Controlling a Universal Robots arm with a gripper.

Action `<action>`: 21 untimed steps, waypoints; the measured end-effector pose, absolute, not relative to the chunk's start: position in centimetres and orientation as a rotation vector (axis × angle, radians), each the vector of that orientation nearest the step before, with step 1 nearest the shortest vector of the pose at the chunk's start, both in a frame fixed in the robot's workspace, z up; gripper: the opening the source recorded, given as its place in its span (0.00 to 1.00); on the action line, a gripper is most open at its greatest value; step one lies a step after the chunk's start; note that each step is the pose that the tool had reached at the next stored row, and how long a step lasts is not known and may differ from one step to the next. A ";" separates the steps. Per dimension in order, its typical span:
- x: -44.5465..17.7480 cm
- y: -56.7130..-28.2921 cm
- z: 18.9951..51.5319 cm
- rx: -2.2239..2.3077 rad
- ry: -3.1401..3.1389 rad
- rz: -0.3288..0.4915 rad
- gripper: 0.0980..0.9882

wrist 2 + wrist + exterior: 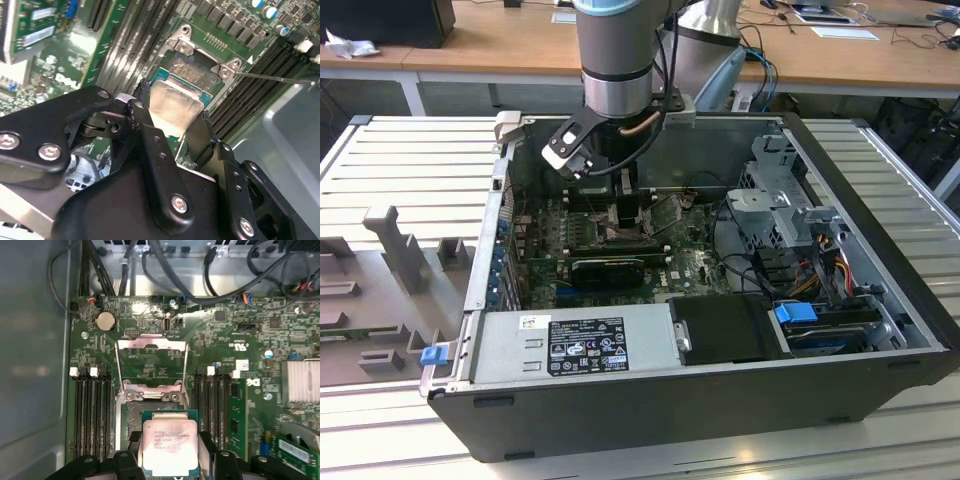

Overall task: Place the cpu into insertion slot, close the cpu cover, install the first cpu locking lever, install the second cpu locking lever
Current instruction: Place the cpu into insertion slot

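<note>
The gripper is clamped on the cpu by 2 opposite edges. The insertion slot lies just beneath it, with the cpu cover raised open beyond.

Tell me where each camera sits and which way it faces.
Exterior view: off the arm, above the open computer case, looking down into it; the arm reaches in.
Second wrist view: at the wrist, looking obliquely past the fingers at the insertion slot.
First wrist view: at the wrist, facing the motherboard and open cpu cover squarely; finger ends show.
Shared: both wrist views show the cpu held between the fingers.
</note>
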State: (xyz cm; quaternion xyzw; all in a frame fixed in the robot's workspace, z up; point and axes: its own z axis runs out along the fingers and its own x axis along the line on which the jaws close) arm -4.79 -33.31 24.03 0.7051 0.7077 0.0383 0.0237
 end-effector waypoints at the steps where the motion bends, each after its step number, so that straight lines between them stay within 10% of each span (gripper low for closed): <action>1: -4.9 -33.1 23.8 2.182 2.190 0.118 0.48; 21: -4.9 -32.0 20.5 2.216 2.159 0.113 0.48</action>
